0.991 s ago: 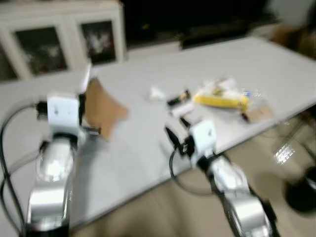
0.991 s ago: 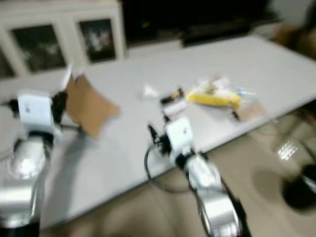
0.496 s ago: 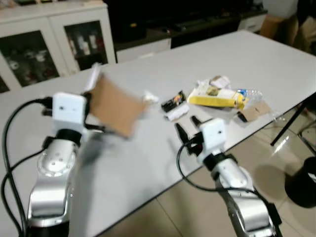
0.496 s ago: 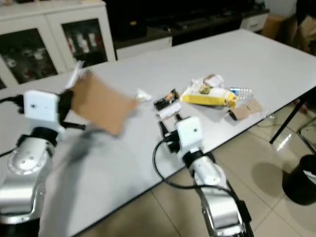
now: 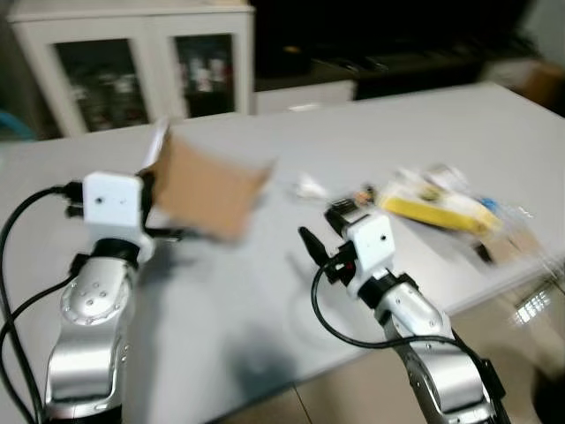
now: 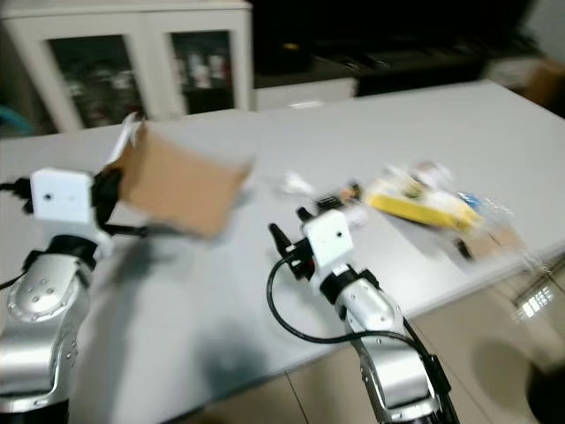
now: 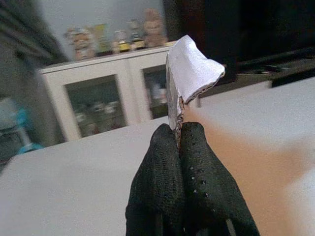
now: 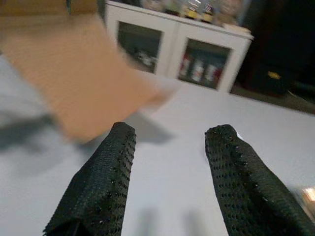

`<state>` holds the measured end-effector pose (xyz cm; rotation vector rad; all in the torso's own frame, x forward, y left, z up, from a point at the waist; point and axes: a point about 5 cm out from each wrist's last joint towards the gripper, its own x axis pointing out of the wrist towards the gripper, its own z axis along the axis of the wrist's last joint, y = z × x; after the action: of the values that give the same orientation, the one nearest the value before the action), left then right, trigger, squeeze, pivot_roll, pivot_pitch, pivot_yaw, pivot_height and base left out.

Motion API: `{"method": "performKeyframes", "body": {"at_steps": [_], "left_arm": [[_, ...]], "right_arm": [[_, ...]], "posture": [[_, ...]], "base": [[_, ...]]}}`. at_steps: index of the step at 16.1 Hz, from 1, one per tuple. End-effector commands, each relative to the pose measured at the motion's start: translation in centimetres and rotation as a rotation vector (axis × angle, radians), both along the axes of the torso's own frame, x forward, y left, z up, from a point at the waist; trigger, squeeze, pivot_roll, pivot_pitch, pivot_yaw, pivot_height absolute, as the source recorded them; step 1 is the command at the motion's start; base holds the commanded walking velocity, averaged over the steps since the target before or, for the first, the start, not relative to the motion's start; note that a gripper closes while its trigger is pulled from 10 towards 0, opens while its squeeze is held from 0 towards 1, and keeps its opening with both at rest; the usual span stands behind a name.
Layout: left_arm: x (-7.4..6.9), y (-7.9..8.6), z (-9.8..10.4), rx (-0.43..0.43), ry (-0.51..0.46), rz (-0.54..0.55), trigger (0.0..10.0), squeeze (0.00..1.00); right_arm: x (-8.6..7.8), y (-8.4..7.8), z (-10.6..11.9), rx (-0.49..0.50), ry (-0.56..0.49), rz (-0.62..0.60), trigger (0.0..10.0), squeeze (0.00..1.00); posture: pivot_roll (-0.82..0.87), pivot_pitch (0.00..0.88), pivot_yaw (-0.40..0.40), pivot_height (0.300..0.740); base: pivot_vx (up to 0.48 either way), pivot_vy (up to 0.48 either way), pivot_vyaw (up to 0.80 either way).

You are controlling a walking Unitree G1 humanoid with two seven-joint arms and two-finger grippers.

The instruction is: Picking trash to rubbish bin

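Right, from the left eye: the left gripper (image 5: 152, 185) is up over the table (image 5: 221, 291), pinched tight on a flat brown sheet of card (image 5: 207, 187) that hangs in the air above the table's far-left part, clear of the top. The right gripper (image 5: 316, 247) hovers over the middle of the table with its fingers apart and nothing between them. Out by the right edge lies the rest of the trash: a yellow packet (image 5: 439, 208), a small white scrap (image 5: 309, 186) and some clear wrapping, all blurred, so no lettering can be read. A white cabinet (image 5: 141, 62) with glass doors stands behind the table.

Right eye now, same scene: the card (image 6: 181, 189) is tilted, one corner drooping toward the table.

Over to the left wrist: both black fingers (image 7: 170, 162) are squeezed together on the card's edge, where a torn white flap (image 7: 189, 71) sticks up. No print shows on it.

Right wrist: two spread fingers (image 8: 106, 182), and the brown card (image 8: 74, 83) beyond them, smeared by blur.

My read: that card is light, fairly stiff and not fragile, but it can swing or slip from an edge pinch, so a grip deeper in from the edge would be safer. I cannot make out a bin.
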<state>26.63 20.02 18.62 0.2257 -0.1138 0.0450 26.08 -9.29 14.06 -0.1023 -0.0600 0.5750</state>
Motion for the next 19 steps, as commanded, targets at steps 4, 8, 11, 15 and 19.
{"method": "performKeyframes", "body": {"at_steps": [4,8,11,15,19], "left_arm": [[-0.1,-1.0,0.5,0.033,-0.016,-0.043,10.0,0.0],[0.1,-1.4,0.6,0.037,-0.01,-0.077,10.0,0.0],[0.0,-1.5,0.5,0.038,-0.005,-0.089,10.0,0.0],[-0.5,-1.3,0.8,0.01,-0.021,-0.084,10.0,0.0],[-0.8,-1.4,1.5,0.028,-0.025,-0.107,10.0,0.0]], "right_arm": [[1.0,-1.2,0.6,0.018,-0.013,-0.084,10.0,0.0],[1.7,-2.8,0.5,-0.019,-0.02,-0.231,10.0,0.0],[2.5,-4.5,0.4,-0.039,0.004,-0.369,10.0,0.0],[4.9,-4.8,0.3,0.018,0.068,-0.384,10.0,1.0],[8.4,-4.3,-1.4,-0.039,0.154,-0.364,10.0,1.0]], "posture": [[0.02,0.0,-0.029,0.74],[0.01,0.0,-0.009,0.74],[0.01,0.0,-0.008,0.74],[0.02,0.01,-0.02,0.74],[0.04,0.058,-0.031,0.74]], "base": [[0.32,0.0,0.2],[0.32,0.0,0.0],[0.319,0.0,0.0],[0.0,0.0,0.0],[0.0,0.0,0.0]]}}
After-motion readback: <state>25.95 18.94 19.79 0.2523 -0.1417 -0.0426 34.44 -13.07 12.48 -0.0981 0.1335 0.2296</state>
